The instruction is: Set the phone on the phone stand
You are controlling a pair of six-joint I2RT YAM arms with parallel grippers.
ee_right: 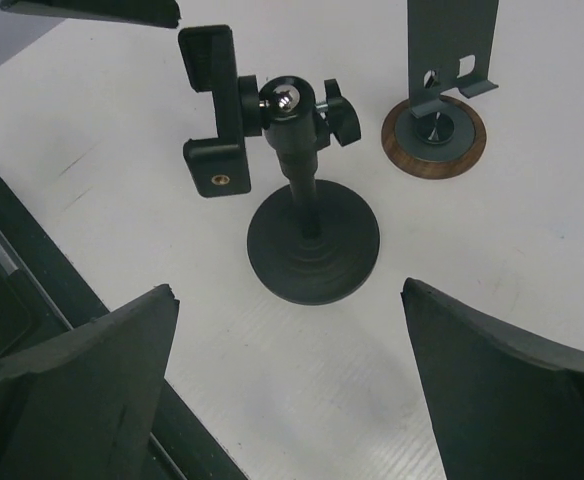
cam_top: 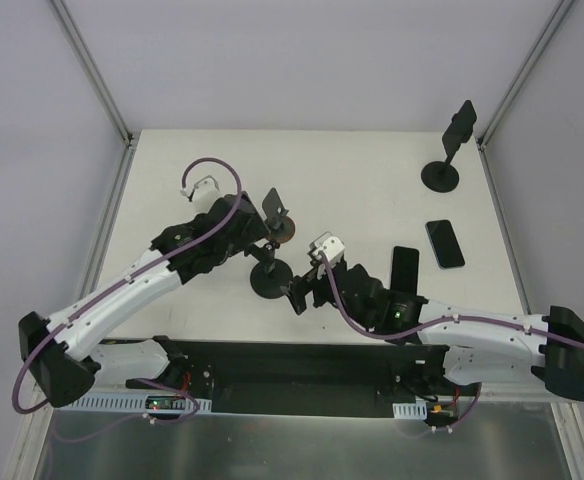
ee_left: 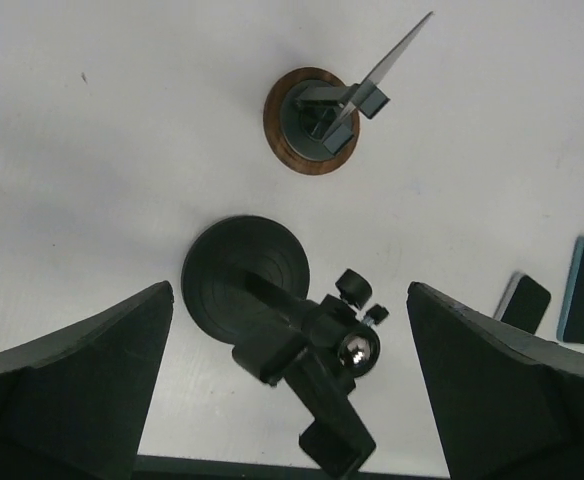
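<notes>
Both arms angled inward, left gripper [ee_left: 288, 335] and right gripper [ee_right: 290, 300] gaping empty near the upright black phone stand [ee_right: 313, 245].

Both white-and-black jointed arms reach inward, the left black two-finger gripper [ee_left: 290, 290] and right black two-finger gripper [ee_right: 290, 290] facing each other, fingers spread wide.

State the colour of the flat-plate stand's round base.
The base is brown and wood-toned at the rim, dark in the centre; clearest in the left wrist view.
</notes>
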